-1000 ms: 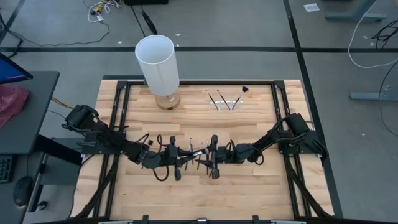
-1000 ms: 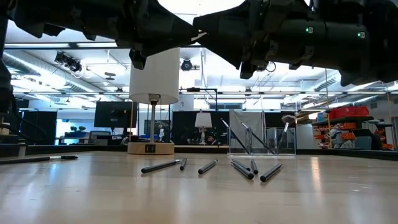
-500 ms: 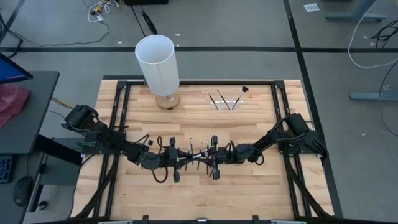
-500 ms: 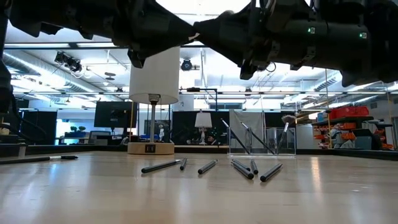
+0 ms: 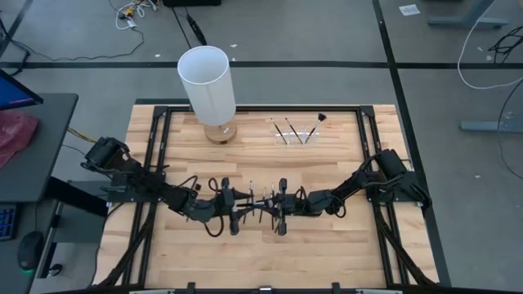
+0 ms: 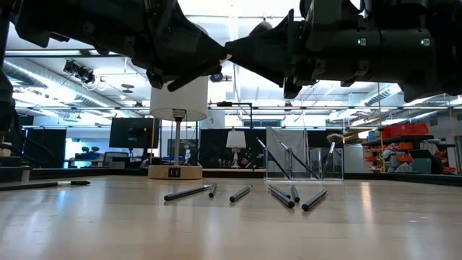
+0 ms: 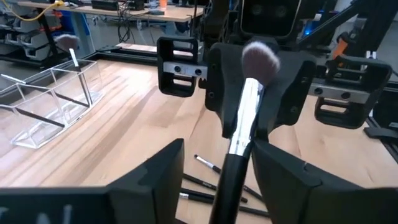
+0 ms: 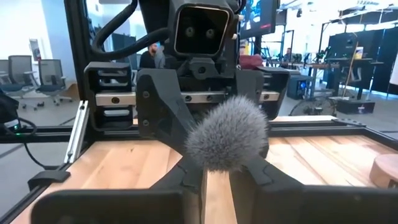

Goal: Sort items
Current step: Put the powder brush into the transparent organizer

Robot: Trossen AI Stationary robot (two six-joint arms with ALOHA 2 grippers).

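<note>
Above the table's middle my two grippers meet tip to tip. A makeup brush with a dark handle, a silver ferrule and a fluffy grey head spans between them. My right gripper is shut on it. My left gripper is open, and the brush's handle runs between its spread fingers. Several other dark items lie flat on the wood beneath the grippers. A few more stand leaning in the small clear holder. My right gripper pinches the brush between its two fingers at the ferrule, just behind the bristle head. The fingers come level from the table's right and lie along the brush. The brush is lifted clear of the table, roughly level, with its bristles toward my right wrist.
A tall white cylinder on a round wooden base stands at the back left. The clear holder is at the back middle. A black frame runs along the tabletop's sides.
My right gripper has shut on the brush's bristle end. After that my left gripper has opened and let go of the handle. The brush has stayed roughly level in the air between the two grippers, and both arms have barely shifted.
</note>
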